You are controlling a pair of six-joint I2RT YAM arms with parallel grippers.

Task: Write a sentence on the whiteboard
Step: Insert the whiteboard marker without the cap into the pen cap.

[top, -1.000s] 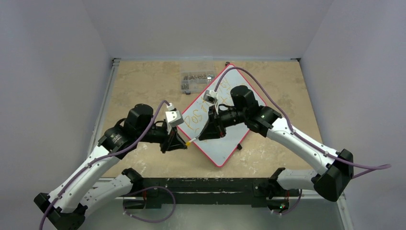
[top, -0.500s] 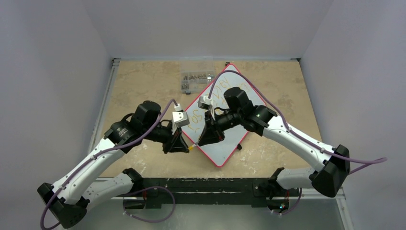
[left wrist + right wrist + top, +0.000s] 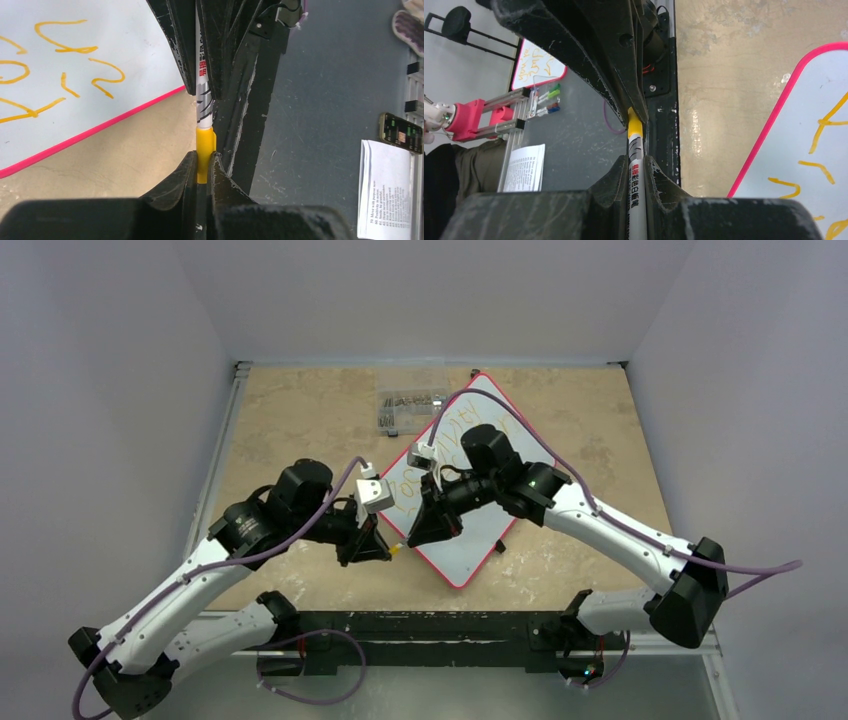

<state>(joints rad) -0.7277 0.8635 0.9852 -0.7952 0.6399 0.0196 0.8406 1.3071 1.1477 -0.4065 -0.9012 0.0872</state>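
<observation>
The whiteboard [image 3: 478,532] lies tilted on the table, pink-framed, with the sentence [image 3: 462,428] in orange lettering on its far half. Just off the board's near left edge a marker [image 3: 400,547] spans both grippers. My left gripper [image 3: 386,549] is shut on its yellow cap [image 3: 204,150]. My right gripper [image 3: 416,534] is shut on its white printed barrel [image 3: 636,200]. The cap sits on the barrel's end [image 3: 204,95]. The left wrist view shows orange strokes [image 3: 65,46] on the whiteboard [image 3: 130,30] to the left. In the right wrist view the whiteboard [image 3: 819,85] lies to the right.
A clear box of small parts [image 3: 412,408] sits at the back of the table beside the board's far corner. A black foot [image 3: 499,547] sticks out on the board's near right edge. The arm bases and a black rail [image 3: 430,625] run along the near edge.
Both grippers have drifted toward the near edge with the marker between them, and the gap between them has narrowed. The right arm has pulled back and uncovered more lettering.
</observation>
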